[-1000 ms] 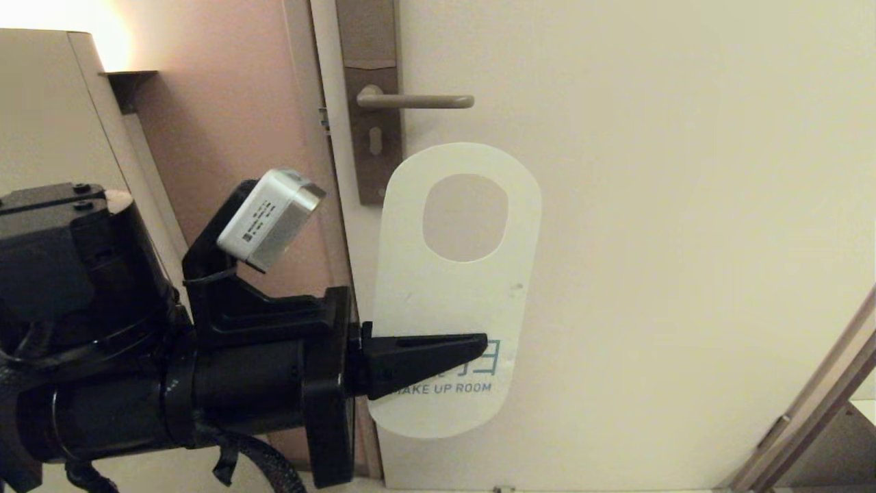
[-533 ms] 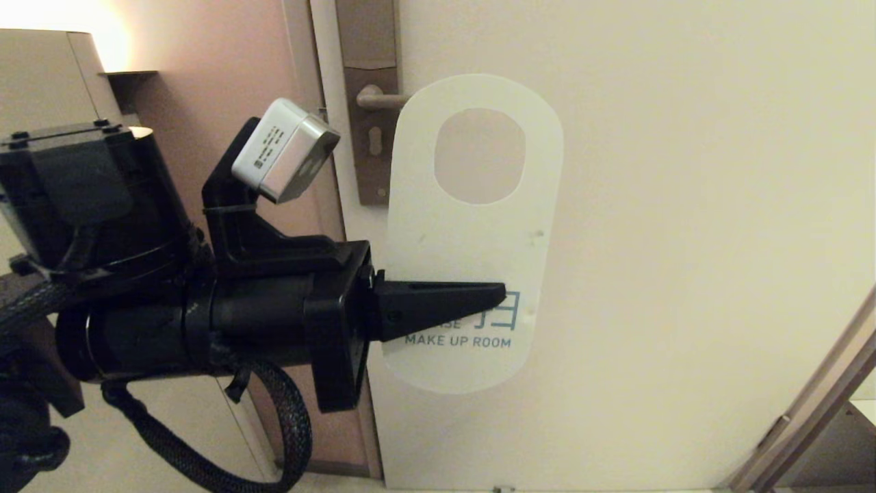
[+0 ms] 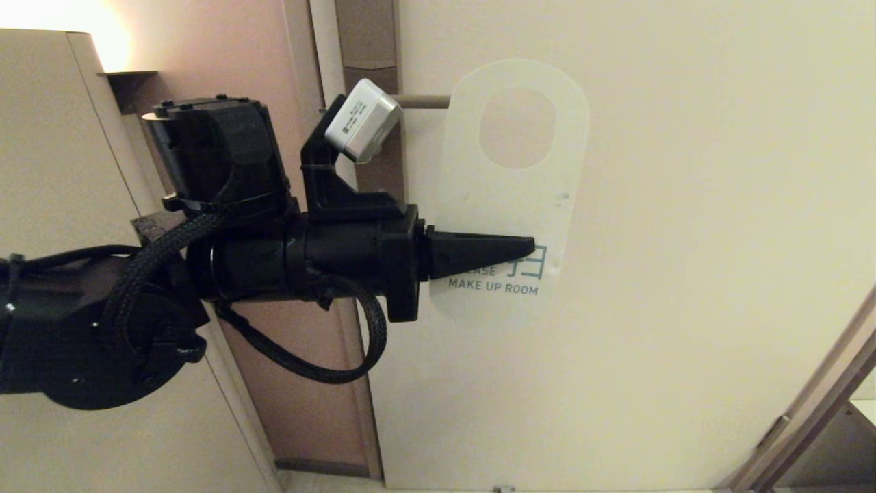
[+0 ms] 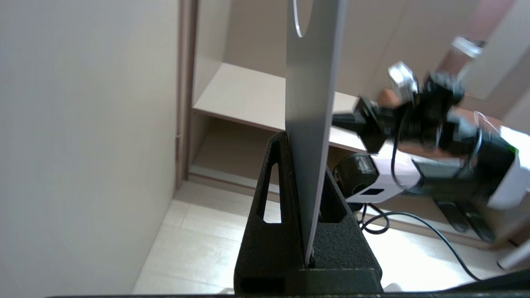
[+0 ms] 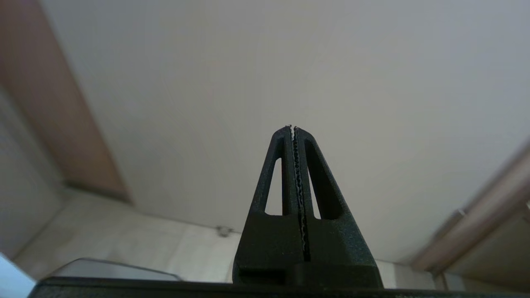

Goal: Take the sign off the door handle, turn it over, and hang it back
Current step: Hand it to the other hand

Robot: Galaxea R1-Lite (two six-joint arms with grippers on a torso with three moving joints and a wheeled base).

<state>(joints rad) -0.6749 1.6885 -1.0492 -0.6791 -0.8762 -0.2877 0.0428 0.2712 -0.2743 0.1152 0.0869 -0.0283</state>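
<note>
Door (image 3: 684,239) behind; sign (image 3: 510,198) upright, hole topmost

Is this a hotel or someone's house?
Probably a hotel room doorway. A thin white card sign with a big oval hole reads "MAKE UP ROOM", as hotels use. It is held up by my left gripper, near the straight beige-grey metal door handle on a plain cream door.

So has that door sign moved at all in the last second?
Yes. The sign has gone up and to the right: its hole, earlier well below the door handle, is now level with it.
</note>
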